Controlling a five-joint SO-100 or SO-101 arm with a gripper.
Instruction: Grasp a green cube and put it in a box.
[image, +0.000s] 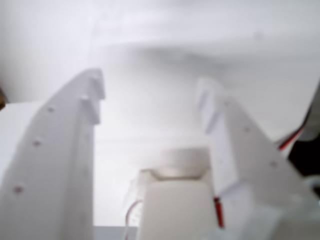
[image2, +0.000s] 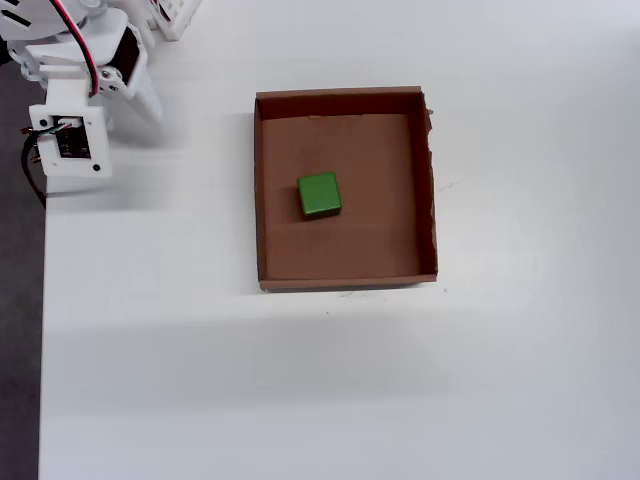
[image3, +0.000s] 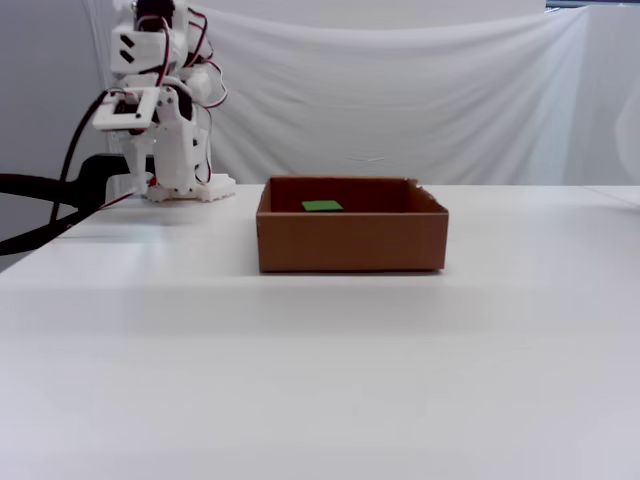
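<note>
The green cube (image2: 320, 195) lies inside the brown cardboard box (image2: 380, 235), left of the middle of its floor. In the fixed view only the cube's top (image3: 322, 206) shows above the box wall (image3: 350, 240). The white arm (image2: 75, 100) is folded up at the top left of the overhead view, well away from the box; in the fixed view the arm (image3: 160, 110) stands at the back left. In the wrist view my gripper (image: 150, 92) is open, its two white fingers spread apart with nothing between them, facing white cloth.
The box stands on a white table with a white cloth backdrop (image3: 400, 90) behind. A black cable (image3: 40, 185) runs off to the left. The table's left edge (image2: 42, 300) is near the arm's base.
</note>
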